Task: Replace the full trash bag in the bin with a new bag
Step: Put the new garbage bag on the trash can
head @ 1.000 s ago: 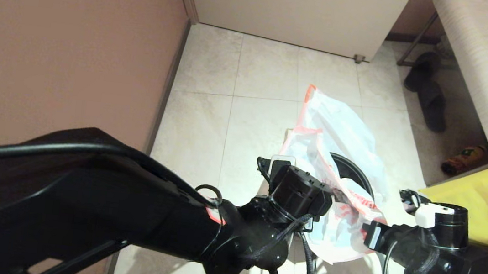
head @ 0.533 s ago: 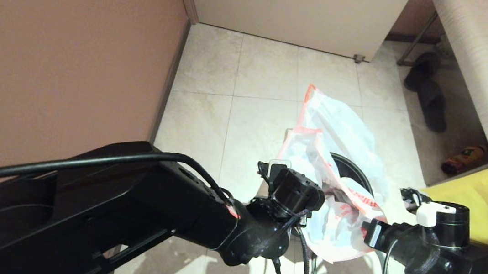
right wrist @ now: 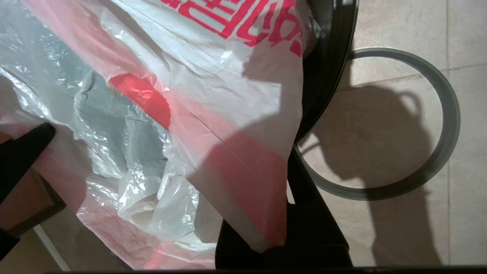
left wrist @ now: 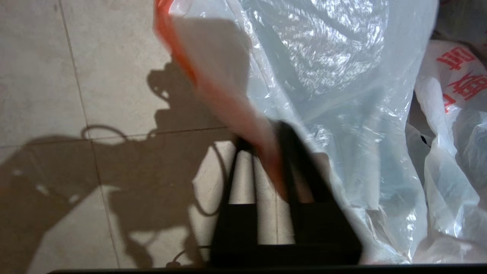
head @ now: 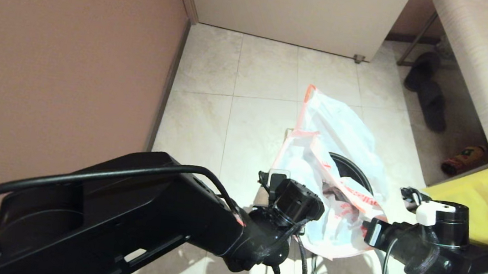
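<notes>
Plastic of the new bag [head: 341, 134] drapes over the bin [head: 355, 166] on the floor, my left tool [left wrist: 266, 152] pinched tight on its pink-orange hem, and my right tool [right wrist: 281, 236], closed too, seems to grip the other edge.

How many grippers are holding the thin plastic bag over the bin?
2. The left gripper is shut on the new bag at its orange hem, left of the bin. The right gripper is shut on the hem at the near right, beside the grey hoop.
</notes>
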Motion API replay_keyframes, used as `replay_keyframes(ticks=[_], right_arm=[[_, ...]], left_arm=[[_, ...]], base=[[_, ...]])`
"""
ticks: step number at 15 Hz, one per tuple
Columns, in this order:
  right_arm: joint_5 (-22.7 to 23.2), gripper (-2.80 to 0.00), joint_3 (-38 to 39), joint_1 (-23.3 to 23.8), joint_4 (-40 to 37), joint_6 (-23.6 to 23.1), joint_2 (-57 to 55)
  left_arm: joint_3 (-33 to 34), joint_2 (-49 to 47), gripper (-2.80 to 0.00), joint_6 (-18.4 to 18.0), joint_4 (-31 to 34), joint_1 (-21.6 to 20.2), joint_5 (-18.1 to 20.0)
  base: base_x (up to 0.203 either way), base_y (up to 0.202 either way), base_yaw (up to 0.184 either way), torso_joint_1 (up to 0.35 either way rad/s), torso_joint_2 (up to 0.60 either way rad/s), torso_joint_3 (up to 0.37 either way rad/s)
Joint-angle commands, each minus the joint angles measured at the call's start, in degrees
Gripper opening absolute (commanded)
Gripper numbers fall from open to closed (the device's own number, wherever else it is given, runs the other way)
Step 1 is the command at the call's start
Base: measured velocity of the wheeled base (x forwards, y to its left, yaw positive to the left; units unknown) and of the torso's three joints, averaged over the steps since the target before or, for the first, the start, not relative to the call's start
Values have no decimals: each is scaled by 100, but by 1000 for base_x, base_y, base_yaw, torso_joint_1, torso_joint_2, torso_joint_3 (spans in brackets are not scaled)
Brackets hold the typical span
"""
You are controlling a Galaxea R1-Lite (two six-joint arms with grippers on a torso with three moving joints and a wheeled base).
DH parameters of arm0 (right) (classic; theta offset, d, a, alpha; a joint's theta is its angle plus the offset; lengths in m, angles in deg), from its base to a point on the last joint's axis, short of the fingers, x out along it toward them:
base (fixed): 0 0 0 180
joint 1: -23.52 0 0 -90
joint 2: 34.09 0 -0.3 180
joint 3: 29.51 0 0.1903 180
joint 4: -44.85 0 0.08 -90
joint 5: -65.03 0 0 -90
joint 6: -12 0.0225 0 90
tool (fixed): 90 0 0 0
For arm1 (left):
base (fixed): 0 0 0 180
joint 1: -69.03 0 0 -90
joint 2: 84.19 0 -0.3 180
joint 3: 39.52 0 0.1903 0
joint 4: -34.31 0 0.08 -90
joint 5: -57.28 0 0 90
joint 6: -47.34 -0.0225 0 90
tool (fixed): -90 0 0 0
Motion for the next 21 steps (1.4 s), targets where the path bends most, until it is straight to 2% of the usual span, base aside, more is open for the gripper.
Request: replay_keyframes(ticks=[1, 4, 8, 13, 17, 21], right_arm=[[-13, -280, 95, 62, -9, -7, -171], [-13, -280, 316, 281, -18, -59, -283], [-18, -280, 329, 335, 1, -68, -684], [-14, -280, -471, 547, 166, -325, -1761], [-13, -280, -855, 612, 248, -437, -2332], [-22, -280, -927, 615, 976, -481, -2525]], left_arm=[[334, 9, -280, 45, -12, -11, -19], [549, -41, -280, 15, -102, -153, -6], [269, -397, -280, -76, -121, -430, 4], [-629, -923, -280, -396, -90, -620, 128], [-681, -1293, -280, -426, -116, -539, 256], [-852, -1368, -280, -407, -121, -557, 267]], base=[[0, 0, 0, 0, 0, 0], [0, 0, 0, 0, 0, 0], [0, 0, 0, 0, 0, 0], [0, 0, 0, 0, 0, 0], [0, 0, 0, 0, 0, 0], [0, 0, 0, 0, 0, 0]])
